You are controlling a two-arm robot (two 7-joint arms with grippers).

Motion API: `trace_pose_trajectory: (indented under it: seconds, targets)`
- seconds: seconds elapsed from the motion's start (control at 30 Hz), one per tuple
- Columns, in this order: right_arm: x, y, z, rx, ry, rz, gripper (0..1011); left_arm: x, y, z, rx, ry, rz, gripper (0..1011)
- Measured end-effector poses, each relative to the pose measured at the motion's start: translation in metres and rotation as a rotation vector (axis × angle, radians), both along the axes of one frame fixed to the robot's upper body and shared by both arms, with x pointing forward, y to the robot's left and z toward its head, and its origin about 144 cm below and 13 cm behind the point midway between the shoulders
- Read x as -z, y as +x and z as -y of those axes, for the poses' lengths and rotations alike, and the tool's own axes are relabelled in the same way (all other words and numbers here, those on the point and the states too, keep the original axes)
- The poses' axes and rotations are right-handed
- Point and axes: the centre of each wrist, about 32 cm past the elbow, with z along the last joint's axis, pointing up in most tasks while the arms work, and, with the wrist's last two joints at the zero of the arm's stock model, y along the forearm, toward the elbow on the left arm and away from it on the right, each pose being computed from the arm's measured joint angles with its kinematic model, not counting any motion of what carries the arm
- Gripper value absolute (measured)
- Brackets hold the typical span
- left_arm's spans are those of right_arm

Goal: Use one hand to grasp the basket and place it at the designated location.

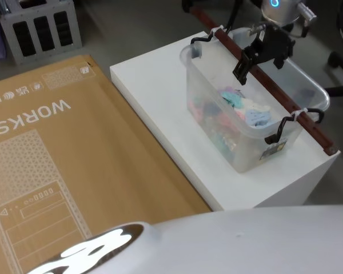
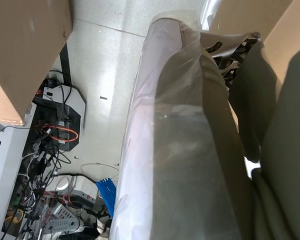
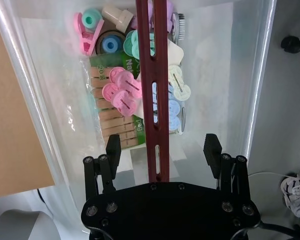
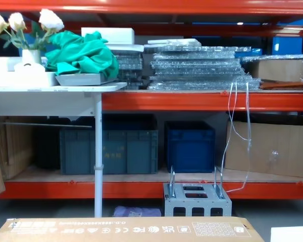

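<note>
Clear basket [image 1: 208,114], dark red handle [image 3: 155,75], pastel pink, blue, green pegs [image 3: 121,95]; black right end effector [image 3: 163,143].

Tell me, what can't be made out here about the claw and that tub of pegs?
- Head view: the right gripper covers the handle beneath it, so the gap between them is unclear.
- Right wrist view: the handle crosses the pegs, and the gripper's black body hides its near end.
- Head view: the label on the basket is too small to read.
- Left wrist view: a plastic-wrapped surface close up blocks the rest.
</note>
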Motion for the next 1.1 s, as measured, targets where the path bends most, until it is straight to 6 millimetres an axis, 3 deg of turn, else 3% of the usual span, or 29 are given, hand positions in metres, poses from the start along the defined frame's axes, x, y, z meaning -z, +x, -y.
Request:
trace_pose_trajectory:
  seconds: [0.83,1.1]
  targets:
    - [0.014,0.006,0.0,-0.009,0.006,-0.012,1001,0.0,0.0,0.0,0.0,0.0,0.0,0]
    - [0.014,0.009,0.0,-0.009,0.004,-0.019,856,0.0,0.0,0.0,0.0,0.0,0.0,0]
